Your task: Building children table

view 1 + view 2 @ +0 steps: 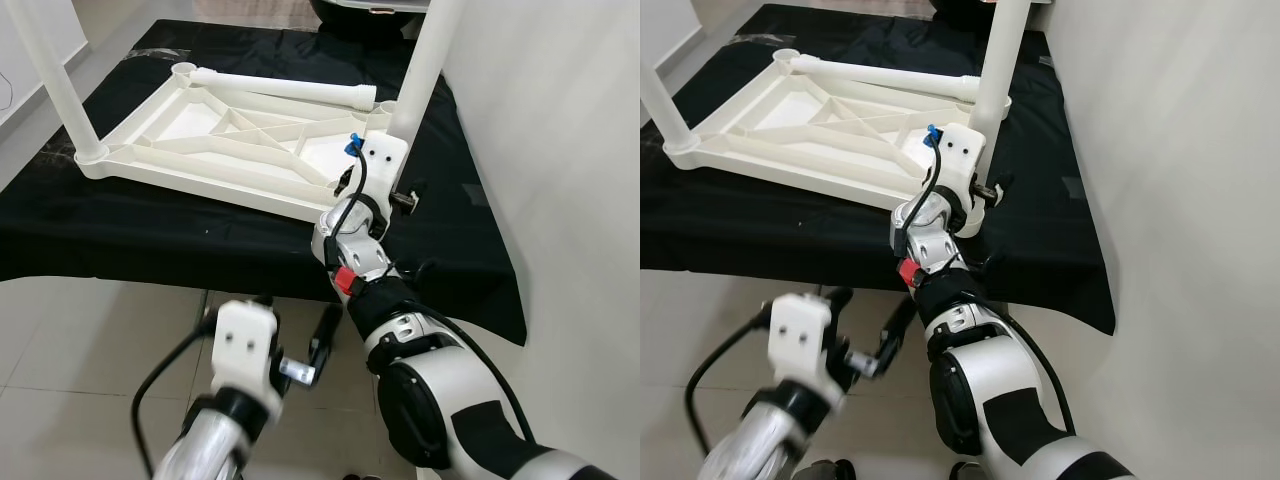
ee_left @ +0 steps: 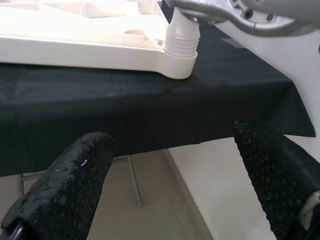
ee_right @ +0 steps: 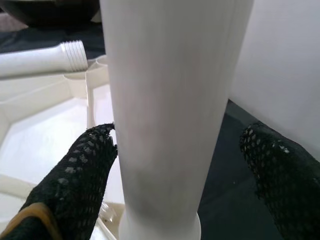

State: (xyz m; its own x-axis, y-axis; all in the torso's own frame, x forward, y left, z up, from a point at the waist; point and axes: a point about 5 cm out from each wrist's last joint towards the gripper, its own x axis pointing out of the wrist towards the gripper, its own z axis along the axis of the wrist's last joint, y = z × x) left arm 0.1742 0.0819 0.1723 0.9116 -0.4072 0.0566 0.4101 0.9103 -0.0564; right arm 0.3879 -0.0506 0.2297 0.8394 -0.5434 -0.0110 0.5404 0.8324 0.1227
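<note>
The white children table top point(image 1: 230, 140) lies upside down on a black cloth. One white leg point(image 1: 425, 60) stands in its near right corner socket point(image 2: 181, 42), and another leg point(image 1: 60, 80) stands at the left corner. A third leg point(image 1: 285, 88) lies loose across the far side. My right gripper point(image 3: 185, 165) is open around the right leg near its base, one finger point(image 3: 85, 165) against it and the other point(image 3: 280, 170) apart. My left gripper point(image 2: 175, 170) hangs open and holds nothing, low before the cloth's front edge.
The black cloth point(image 1: 150, 230) covers a table that reaches close to a white wall point(image 1: 560, 150) on the right. Tiled floor point(image 1: 80, 360) lies below the front edge. A dark rounded object point(image 1: 370, 15) sits at the far end.
</note>
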